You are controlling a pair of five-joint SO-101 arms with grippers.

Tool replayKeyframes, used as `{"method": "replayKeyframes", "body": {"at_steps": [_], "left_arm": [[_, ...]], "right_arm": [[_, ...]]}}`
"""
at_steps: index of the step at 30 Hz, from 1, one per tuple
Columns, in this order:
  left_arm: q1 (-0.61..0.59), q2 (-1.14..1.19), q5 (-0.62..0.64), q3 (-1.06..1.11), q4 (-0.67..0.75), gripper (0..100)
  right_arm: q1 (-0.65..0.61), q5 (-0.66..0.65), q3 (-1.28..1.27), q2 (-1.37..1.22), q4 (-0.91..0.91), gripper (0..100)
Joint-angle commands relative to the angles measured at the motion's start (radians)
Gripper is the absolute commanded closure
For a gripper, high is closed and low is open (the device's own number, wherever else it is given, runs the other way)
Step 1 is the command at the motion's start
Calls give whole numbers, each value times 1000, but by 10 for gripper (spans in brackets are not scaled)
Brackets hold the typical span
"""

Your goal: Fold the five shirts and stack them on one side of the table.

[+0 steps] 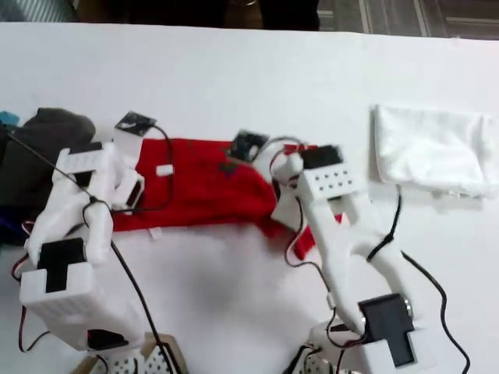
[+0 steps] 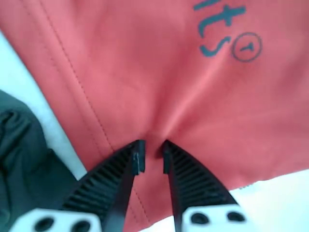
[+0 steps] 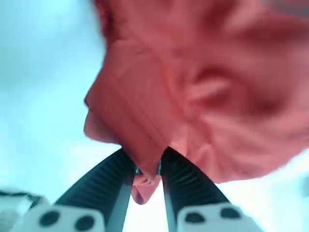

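The left end effector [image 2: 151,157] is closed on a pucker of the red shirt [image 2: 193,96], its tips nipping the cloth just inside a stitched hem. The right end effector [image 3: 148,166] is likewise pinched on the shirt's bunched edge, with a small tab of fabric showing between its jaws. We find the red shirt spread across the middle of the bench [image 1: 234,70], its right end gathered at the right arm's grip. A white shirt [image 1: 433,148], already folded, lies near the right edge of the bench, well apart from the red one. A heap of dark garments [image 1: 43,144] sits at the left edge, just beside the red shirt. We judge the step in hand to be a fold of the red shirt, with both grips taken. The next move calls for the right arm to carry its hold toward the back of the bench while the left arm stays in place, so the cloth lies spread flat without slipping.
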State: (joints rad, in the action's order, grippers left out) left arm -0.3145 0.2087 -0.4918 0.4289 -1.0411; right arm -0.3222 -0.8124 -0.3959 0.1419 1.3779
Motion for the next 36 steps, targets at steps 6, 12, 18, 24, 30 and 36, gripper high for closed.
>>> {"method": "replayKeyframes", "body": {"at_steps": [6,12,18,24,30,36], "left_arm": [[-21,6,-5,4,28,908],[-21,6,-5,5,28,908],[-21,6,-5,5,28,908],[-21,6,-5,7,28,908],[-21,6,-5,7,28,908],[-21,6,-5,7,28,908]], "right_arm": [[33,-11,344,-286,19,978],[35,-11,672,-524,140,961],[42,-9,982,-733,286,801],[114,3,1234,-854,338,840],[157,127,1339,-797,390,859],[128,184,1123,-530,390,979]]}}
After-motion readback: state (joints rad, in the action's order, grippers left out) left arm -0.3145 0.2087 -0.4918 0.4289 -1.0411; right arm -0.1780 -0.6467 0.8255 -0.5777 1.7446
